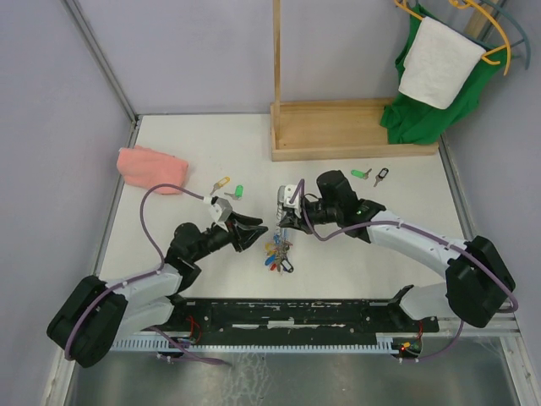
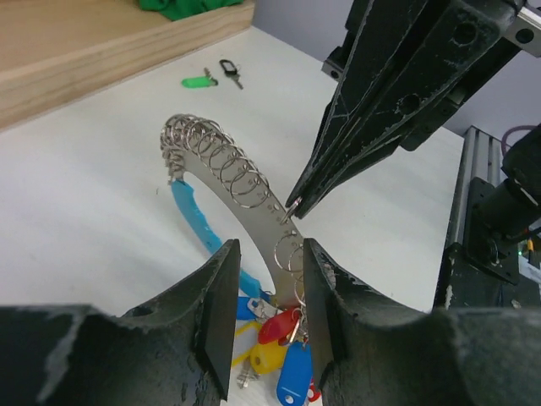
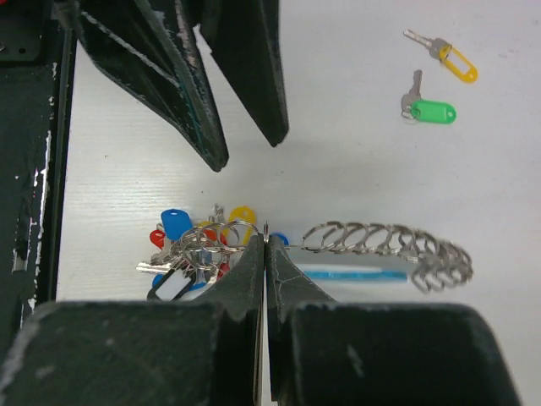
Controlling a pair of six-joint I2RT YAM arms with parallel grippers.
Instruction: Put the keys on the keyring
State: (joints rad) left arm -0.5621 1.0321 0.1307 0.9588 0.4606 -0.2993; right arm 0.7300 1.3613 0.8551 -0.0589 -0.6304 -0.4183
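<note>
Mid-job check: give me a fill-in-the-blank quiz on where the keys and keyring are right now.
The keyring is pinched by the ___ end effector.
Beside the pink cloth lie a green key and a ___ key.
The black key lies near the ___ tray.
Missing: right, yellow, wooden.

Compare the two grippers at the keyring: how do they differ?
The left gripper stands open, short of the keyring; the right gripper is shut, tips pinched on it. The left gripper sits near its lower end, the right gripper further up the arc. Only the right gripper is on the keyring.
</note>
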